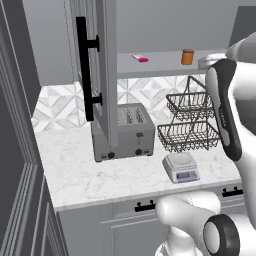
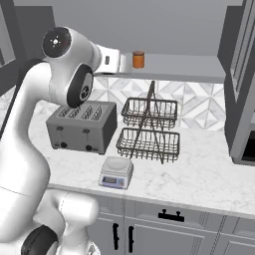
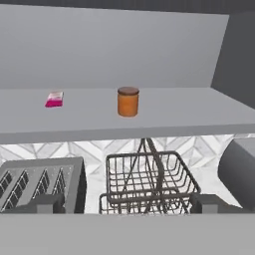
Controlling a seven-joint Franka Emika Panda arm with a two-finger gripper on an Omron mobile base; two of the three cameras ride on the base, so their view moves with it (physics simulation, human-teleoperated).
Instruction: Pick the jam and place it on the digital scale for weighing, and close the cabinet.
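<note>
So nothing is ticked off yet: the jam (image 3: 128, 101) stands upright on the open cabinet's shelf (image 3: 189, 117), untouched, lid on, with the flat pink-and-white packet (image 3: 54, 99) well off to its left on the same shelf. Facing the jar from the near side, the end effector (image 3: 127, 204) hangs level with the shelf edge, fingers spread wide and holding nothing. Down on the worktop (image 1: 100, 175), the digital scale (image 1: 181, 167) sits near the front edge with its weighing plate bare, just in front of the two-tier wire basket rack (image 1: 192, 125), and both baskets look empty. Left of that sits the grey toaster (image 1: 125, 132). Over it, the cabinet door (image 1: 97, 70) swings wide open, black bar handle (image 1: 85, 70) toward us. By my reckoning, grasp, carry, set-down and door closing all remain.
</note>
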